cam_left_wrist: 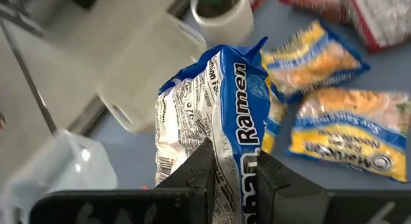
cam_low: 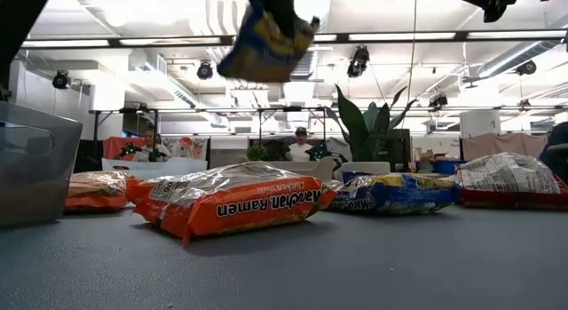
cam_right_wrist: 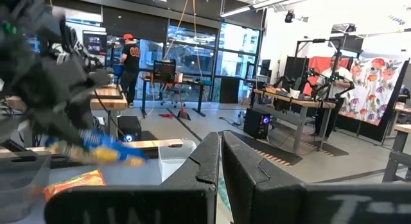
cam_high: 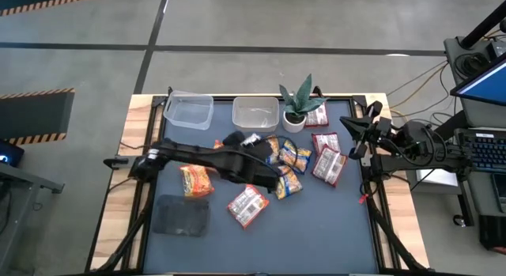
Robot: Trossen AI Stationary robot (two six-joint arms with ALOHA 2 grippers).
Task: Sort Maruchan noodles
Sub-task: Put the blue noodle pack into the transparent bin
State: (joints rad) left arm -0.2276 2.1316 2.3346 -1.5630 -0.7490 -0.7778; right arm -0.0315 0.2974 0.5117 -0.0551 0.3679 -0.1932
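A blue-and-yellow Maruchan noodle packet [cam_left_wrist: 221, 102] hangs high over the mat, and my left gripper [cam_left_wrist: 236, 158] is shut on it; the low view shows it [cam_low: 264, 45] well above the table. More packets lie flat on the dark mat: an orange one [cam_high: 196, 179], red-and-white ones [cam_high: 247, 205] [cam_high: 328, 165], and blue-and-yellow ones [cam_high: 296, 156]. My right gripper [cam_high: 353, 138] waits shut at the table's right edge, holding nothing. My left gripper pinches one end of the blue-and-yellow packet [cam_left_wrist: 232, 176] between its two fingers [cam_left_wrist: 192, 172]. The fingers slant down from the table's left side. The packet is lifted clear of the table and hangs tilted below the fingers [cam_low: 280, 8].
Two clear tubs [cam_high: 190, 110] [cam_high: 254, 112] stand at the mat's far edge, with a potted plant [cam_high: 296, 110] to their right. A dark see-through tub stands near the left front. Bare mat [cam_high: 316, 236] lies along the near side.
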